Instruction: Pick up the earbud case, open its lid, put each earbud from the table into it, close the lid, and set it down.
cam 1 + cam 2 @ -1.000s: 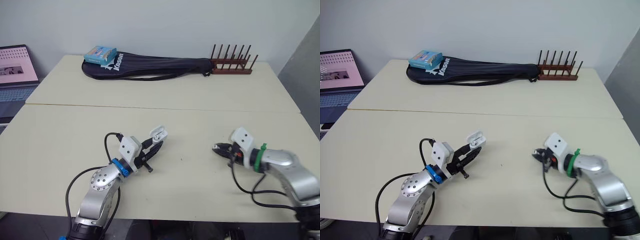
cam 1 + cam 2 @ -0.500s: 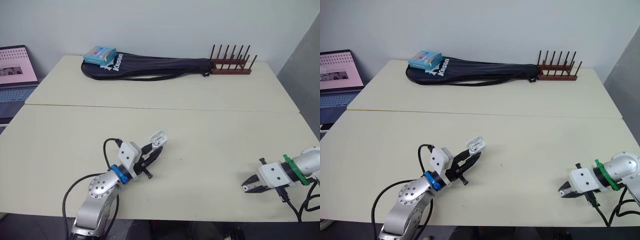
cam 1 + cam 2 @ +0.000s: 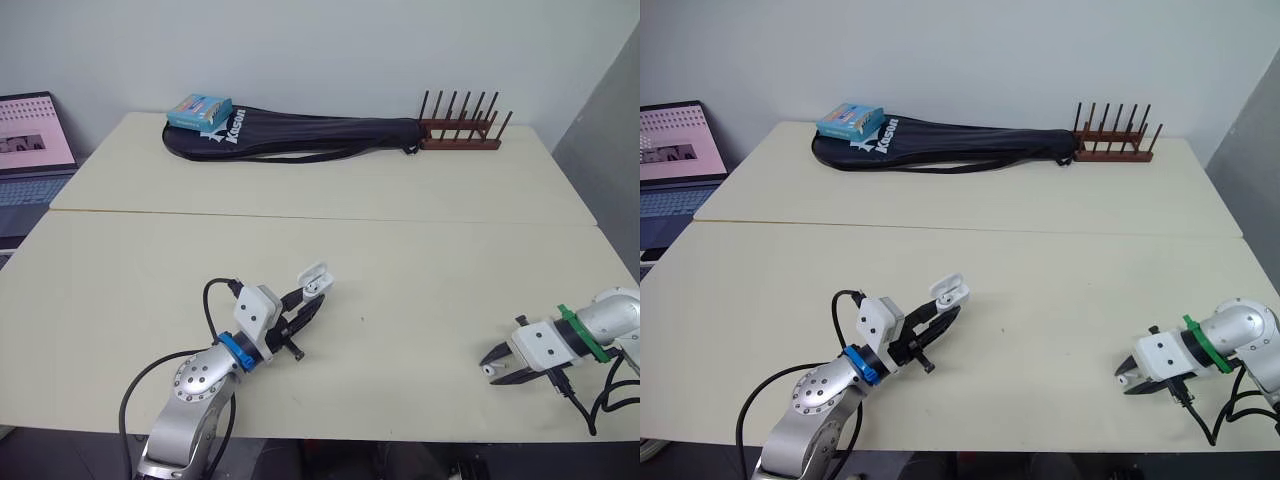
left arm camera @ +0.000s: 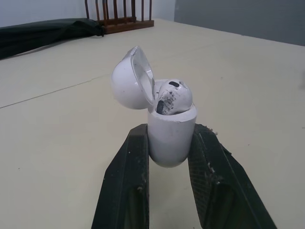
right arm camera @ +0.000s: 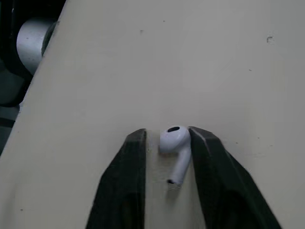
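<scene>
Near the front edge of the surface (image 3: 400, 250), our right claw (image 3: 487, 364) sits narrow around the loose earbud (image 5: 173, 140), not yet pinching; we fear a skewed squeeze flicks it off. Our left claw (image 3: 308, 303) clamps the open earbud case (image 4: 170, 136).

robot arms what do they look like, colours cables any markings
Both arms are silver metal with a white block at the wrist and a black cable. The left arm has a blue wrist ring, the right arm a green band. The left gripper and right gripper each have two black fingers.
</scene>
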`<action>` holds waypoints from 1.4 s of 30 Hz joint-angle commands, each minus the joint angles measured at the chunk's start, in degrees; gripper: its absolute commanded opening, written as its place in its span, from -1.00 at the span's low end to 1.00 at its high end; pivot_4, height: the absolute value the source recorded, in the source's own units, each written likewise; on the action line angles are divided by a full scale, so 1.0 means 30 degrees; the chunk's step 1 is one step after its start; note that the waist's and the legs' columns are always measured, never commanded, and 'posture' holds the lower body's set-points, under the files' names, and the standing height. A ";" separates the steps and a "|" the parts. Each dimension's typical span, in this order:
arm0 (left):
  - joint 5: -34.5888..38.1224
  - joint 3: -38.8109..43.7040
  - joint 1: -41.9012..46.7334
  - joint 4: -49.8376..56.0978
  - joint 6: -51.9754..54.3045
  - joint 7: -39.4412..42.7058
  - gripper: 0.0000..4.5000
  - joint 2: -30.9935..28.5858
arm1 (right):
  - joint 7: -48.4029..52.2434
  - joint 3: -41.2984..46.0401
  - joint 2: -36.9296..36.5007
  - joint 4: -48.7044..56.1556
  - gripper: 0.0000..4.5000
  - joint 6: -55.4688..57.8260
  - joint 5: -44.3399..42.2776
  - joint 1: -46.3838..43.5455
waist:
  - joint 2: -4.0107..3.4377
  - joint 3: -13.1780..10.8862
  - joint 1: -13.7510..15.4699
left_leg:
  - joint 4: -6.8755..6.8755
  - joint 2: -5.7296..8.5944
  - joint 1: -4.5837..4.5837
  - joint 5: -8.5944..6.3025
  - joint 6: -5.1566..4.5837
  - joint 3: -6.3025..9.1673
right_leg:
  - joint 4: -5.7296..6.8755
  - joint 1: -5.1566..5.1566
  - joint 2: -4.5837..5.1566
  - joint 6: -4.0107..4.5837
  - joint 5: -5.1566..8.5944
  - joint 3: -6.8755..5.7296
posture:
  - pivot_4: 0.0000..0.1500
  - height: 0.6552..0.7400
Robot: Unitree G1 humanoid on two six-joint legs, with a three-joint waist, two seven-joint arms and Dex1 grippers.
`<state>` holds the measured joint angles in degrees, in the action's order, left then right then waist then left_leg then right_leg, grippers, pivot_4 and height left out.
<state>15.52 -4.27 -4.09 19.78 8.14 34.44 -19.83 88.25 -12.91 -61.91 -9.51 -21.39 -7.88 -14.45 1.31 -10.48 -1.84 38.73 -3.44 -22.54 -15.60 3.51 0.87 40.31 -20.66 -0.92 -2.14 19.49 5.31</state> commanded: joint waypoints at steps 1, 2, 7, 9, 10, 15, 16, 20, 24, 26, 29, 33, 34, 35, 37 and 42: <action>0.0212 0.0017 0.0004 0.0879 -0.0075 -0.0054 -0.67 -0.0011 | 0.0524 -0.0164 0.0055 -0.0576 0.24 -0.1149 0.0384 -0.0145 | -0.0003 -0.0002 0.0011 | 0.0000 -0.0003 0.0023 -0.0001 -0.0001 0.0005 | -0.0021 0.0042 0.0003 0.0001 0.0001 0.0001 | 1.00 0.43; 0.0223 -0.0003 -0.0032 0.0931 -0.0037 -0.0062 -0.67 -0.0012 | 0.0553 -0.0085 0.0033 -0.0521 0.24 -0.1263 0.0229 -0.0186 | -0.0004 -0.0002 0.0015 | -0.0003 -0.0006 0.0041 -0.0001 -0.0002 0.0018 | -0.0052 0.0080 0.0003 0.0001 0.0001 -0.0007 | 1.00 0.43; 0.0230 -0.0113 -0.0146 0.0940 0.0005 -0.0039 -0.67 0.0030 | 0.0333 0.0903 -0.0602 0.0529 0.24 -0.0773 -0.0717 -0.0215 | -0.0021 -0.0013 0.0041 | -0.0005 -0.0013 0.0043 -0.0003 -0.0005 0.0060 | -0.0110 0.0131 0.0030 0.0001 0.0000 -0.0036 | 1.00 0.43; 0.0235 -0.0133 -0.0072 0.0848 0.0000 -0.0020 -0.67 0.0051 | 0.0284 0.1479 -0.1116 0.1687 0.24 -0.0007 -0.1314 -0.0017 | -0.0059 -0.0031 0.0048 | -0.0003 -0.0011 0.0045 -0.0003 -0.0005 0.0062 | -0.0108 0.0135 0.0033 0.0001 0.0000 -0.0036 | 1.00 0.43; 0.0241 -0.0131 -0.0051 0.0820 -0.0005 -0.0010 -0.67 0.0052 | 0.0271 0.1650 -0.1336 0.2148 0.24 0.0302 -0.1514 0.0093 | -0.0084 -0.0041 0.0052 | -0.0003 -0.0011 0.0045 -0.0003 -0.0005 0.0064 | -0.0107 0.0136 0.0034 0.0001 0.0000 -0.0037 | 1.00 0.43; 0.0262 -0.0211 0.0005 0.0715 -0.0044 0.0027 -0.67 0.0086 | 0.0111 0.2138 -0.3543 0.4885 0.24 0.1515 -0.0416 0.1472 | -0.0111 -0.0050 0.0080 | -0.0012 -0.0012 0.0036 -0.0003 -0.0005 0.0104 | -0.0113 0.0140 0.0034 0.0000 0.0001 -0.0078 | 1.00 0.43; 0.0244 -0.0264 0.0027 0.0698 -0.0032 0.0015 -0.67 0.0109 | -0.0406 0.2142 -0.3982 0.5610 0.24 0.2235 0.0671 0.1590 | -0.0113 -0.0049 0.0076 | -0.0011 -0.0011 0.0030 -0.0003 -0.0005 0.0109 | -0.0114 0.0138 0.0034 0.0000 0.0001 -0.0082 | 1.00 0.43; 0.0183 -0.0465 0.0101 0.0636 -0.0011 -0.0022 -0.67 0.0207 | -0.1901 0.1917 -0.4537 0.8636 0.24 0.6147 0.3295 0.1578 | -0.0140 -0.0048 0.0045 | -0.0011 -0.0011 0.0042 -0.0002 -0.0003 0.0127 | -0.0109 0.0135 0.0034 0.0000 0.0001 -0.0063 | 1.00 0.43; 0.0157 -0.0629 0.0153 0.0633 0.0004 -0.0056 -0.67 0.0250 | -0.2232 0.1038 -0.3849 0.9928 0.24 0.8314 0.4318 0.1271 | -0.0135 -0.0051 0.0046 | -0.0010 -0.0006 0.0044 -0.0001 -0.0002 0.0129 | -0.0113 0.0136 0.0024 -0.0002 0.0002 -0.0068 | 1.00 0.43; 0.0154 -0.0663 0.0166 0.0643 0.0018 -0.0075 -0.67 0.0257 | -0.2372 0.0621 -0.3409 1.0136 0.24 0.8927 0.4754 0.1037 | -0.0133 -0.0053 0.0055 | -0.0010 -0.0005 0.0039 -0.0002 -0.0002 0.0129 | -0.0116 0.0135 0.0025 -0.0001 0.0002 -0.0071 | 1.00 0.43; 0.0161 -0.0654 0.0150 0.0650 0.0018 -0.0094 -0.67 0.0240 | -0.2192 0.0178 -0.3148 1.0248 0.24 0.9271 0.5071 0.0864 | -0.0139 -0.0056 0.0057 | -0.0009 -0.0001 0.0031 -0.0002 -0.0002 0.0127 | -0.0117 0.0126 0.0028 -0.0002 0.0002 -0.0064 | 1.00 0.43; 0.0146 -0.0639 0.0108 0.0664 0.0014 -0.0138 -0.67 0.0232 | -0.2223 -0.0534 -0.2723 0.9900 0.24 0.9210 0.5643 0.0473 | -0.0138 -0.0056 0.0047 | -0.0009 0.0000 0.0036 -0.0002 -0.0003 0.0124 | -0.0116 0.0127 0.0027 -0.0002 0.0002 -0.0064 | 1.00 0.43; 0.0147 -0.0648 0.0105 0.0677 0.0025 -0.0157 -0.67 0.0247 | -0.2227 -0.0669 -0.2623 0.9793 0.24 0.9223 0.5727 0.0373 | -0.0138 -0.0056 0.0047 | -0.0008 0.0001 0.0036 -0.0002 -0.0003 0.0123 | -0.0117 0.0129 0.0026 -0.0001 0.0002 -0.0066 | 1.00 0.43; 0.0145 -0.0655 0.0099 0.0683 0.0025 -0.0164 -0.67 0.0253 | -0.2226 -0.0794 -0.2540 0.9691 0.24 0.9174 0.5818 0.0265 | -0.0138 -0.0056 0.0051 | -0.0007 0.0001 0.0033 -0.0002 -0.0003 0.0121 | -0.0117 0.0129 0.0023 -0.0001 0.0002 -0.0075 | 1.00 0.43; 0.0151 -0.0661 0.0087 0.0678 0.0020 -0.0163 -0.67 0.0253 | -0.2133 -0.0973 -0.2419 0.9559 0.24 0.9120 0.5933 0.0118 | -0.0138 -0.0056 0.0053 | -0.0008 0.0003 0.0030 -0.0002 -0.0002 0.0119 | -0.0117 0.0127 0.0024 -0.0001 0.0002 -0.0074 | 1.00 0.43; 0.0145 -0.0641 0.0117 0.0648 0.0008 -0.0183 -0.67 0.0256 | -0.1969 -0.1315 -0.2047 0.9390 0.08 0.9266 0.6122 -0.0189 | -0.0136 -0.0057 0.0051 | -0.0007 0.0002 0.0034 -0.0002 -0.0003 0.0120 | -0.0117 0.0131 0.0025 0.0000 0.0002 -0.0070 | 1.00 0.43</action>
<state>15.56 -6.34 -4.07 19.87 8.52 34.28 -19.32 82.40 -16.87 -68.43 18.72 6.31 9.92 -14.45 0.90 -10.65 -1.69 38.72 -3.44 -22.44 -15.60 3.50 1.23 39.96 -20.26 -0.85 -2.14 19.50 5.09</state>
